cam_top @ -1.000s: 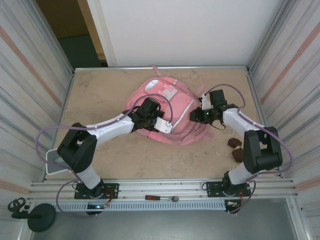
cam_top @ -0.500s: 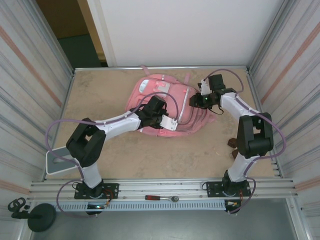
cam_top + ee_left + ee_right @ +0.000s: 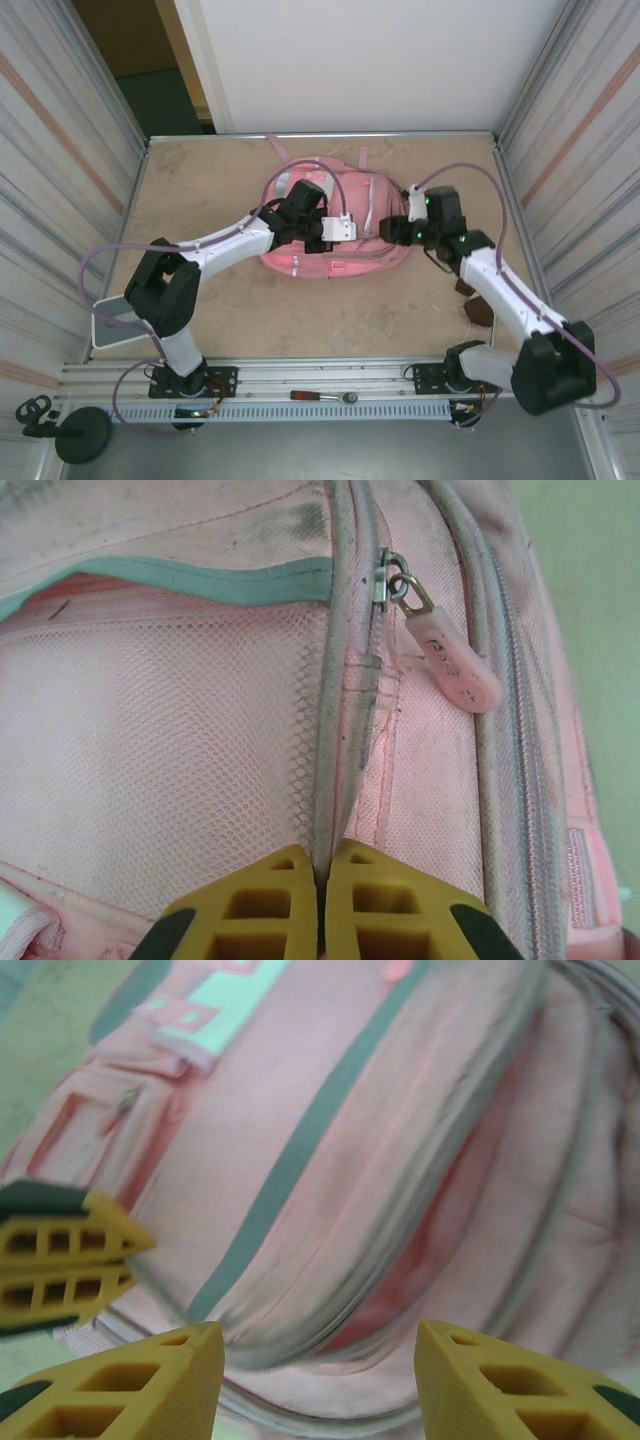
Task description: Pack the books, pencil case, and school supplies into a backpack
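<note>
- The pink fabric backpack lies flat near the middle of the tan tabletop, between the two arms.
- The left gripper has its yellow fingers pressed together. They pinch the grey seam piping that runs beside the backpack's pink mesh pocket.
- The right gripper has its fingers well parted with nothing between them, close over the backpack's bulging side.
- A pink rubbery zip pull hangs from a metal slider; its raised lettering is too small to read.
- A white-and-teal patch carries pink shapes, too blurred to read.
</note>
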Robot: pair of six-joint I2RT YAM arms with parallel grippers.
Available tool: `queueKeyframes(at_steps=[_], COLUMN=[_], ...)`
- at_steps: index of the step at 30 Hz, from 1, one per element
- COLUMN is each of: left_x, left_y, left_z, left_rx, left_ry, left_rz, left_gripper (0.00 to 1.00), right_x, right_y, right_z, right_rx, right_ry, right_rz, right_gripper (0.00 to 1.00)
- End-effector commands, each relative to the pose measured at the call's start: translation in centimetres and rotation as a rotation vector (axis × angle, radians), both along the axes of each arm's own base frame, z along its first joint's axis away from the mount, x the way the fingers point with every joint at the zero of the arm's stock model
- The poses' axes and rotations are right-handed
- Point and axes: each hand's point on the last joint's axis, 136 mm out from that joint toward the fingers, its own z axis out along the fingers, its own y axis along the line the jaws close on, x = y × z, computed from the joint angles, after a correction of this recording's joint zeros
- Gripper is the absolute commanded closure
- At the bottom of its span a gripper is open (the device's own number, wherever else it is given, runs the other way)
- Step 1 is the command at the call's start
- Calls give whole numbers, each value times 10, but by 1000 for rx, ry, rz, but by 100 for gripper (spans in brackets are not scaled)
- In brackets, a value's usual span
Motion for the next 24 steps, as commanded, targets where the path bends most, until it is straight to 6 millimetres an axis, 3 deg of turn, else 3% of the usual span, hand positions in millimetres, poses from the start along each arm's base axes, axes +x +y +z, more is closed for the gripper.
queueKeyframes(at_steps=[1, 9, 16, 24], left_x=[-18, -17, -15, -14], left_y=[-9, -7, -8, -8], left_z=[38, 39, 37, 34], left_rx=[-181, -205, -208, -201], left_ry=[123, 144, 149, 148], left_rz=[2, 10, 18, 24], left_gripper=[100, 100, 100, 100], right_x=[-2, -18, -26, -32], right_y=[8, 44, 36, 46], right_z=[1, 0, -24, -33], right_rx=[-9, 28, 92, 61], right_ry=[-151, -247, -172, -194], right_rz=[-40, -5, -191, -191], right_gripper=[47, 50, 52, 54])
